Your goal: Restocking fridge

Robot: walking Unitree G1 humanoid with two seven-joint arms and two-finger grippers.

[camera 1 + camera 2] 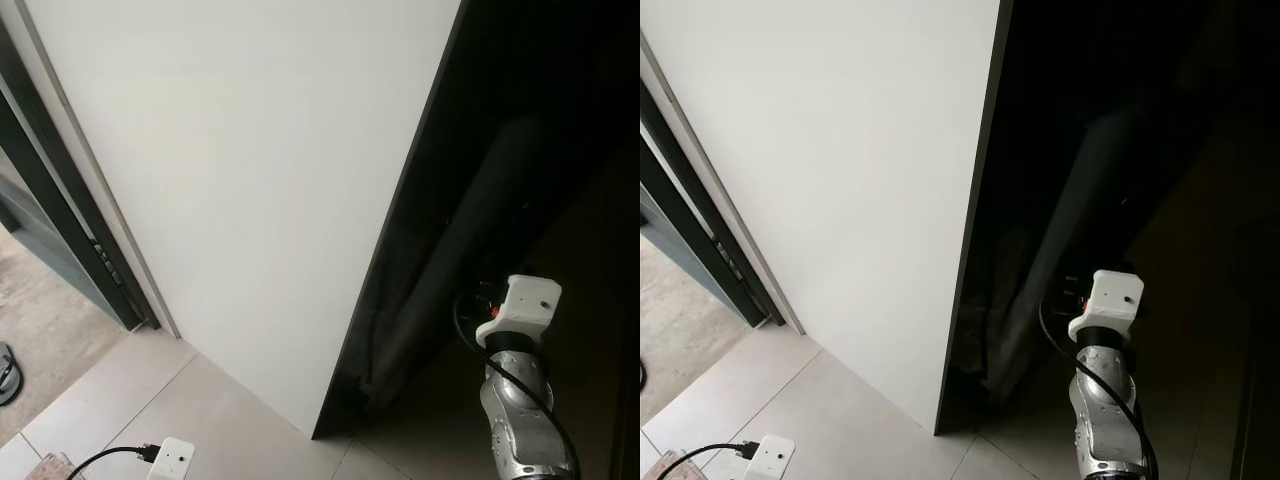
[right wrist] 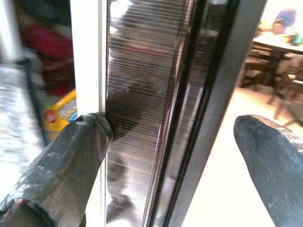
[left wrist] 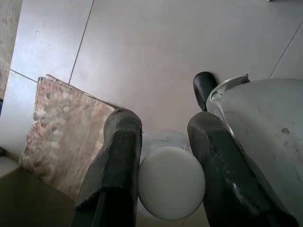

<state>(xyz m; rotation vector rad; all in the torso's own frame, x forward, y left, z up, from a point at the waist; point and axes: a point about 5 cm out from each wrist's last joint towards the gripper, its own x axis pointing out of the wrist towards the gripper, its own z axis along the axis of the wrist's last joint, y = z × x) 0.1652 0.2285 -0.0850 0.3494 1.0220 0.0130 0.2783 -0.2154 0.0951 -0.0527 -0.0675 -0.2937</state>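
You see a silver right arm (image 1: pixel 522 420) with a white wrist housing (image 1: pixel 525 305), black cable looped alongside; end effector fingers (image 3: pixel 118 165) are matte black, scuffed.

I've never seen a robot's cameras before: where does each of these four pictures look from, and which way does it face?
Left and right eye views: on the head, looking down at a white panel and the floor tiles; both share the right arm.
Left wrist view: on the left arm, facing the floor; left gripper holds a white-capped bottle.
Right wrist view: on the right arm, right gripper open around the dark door edge.
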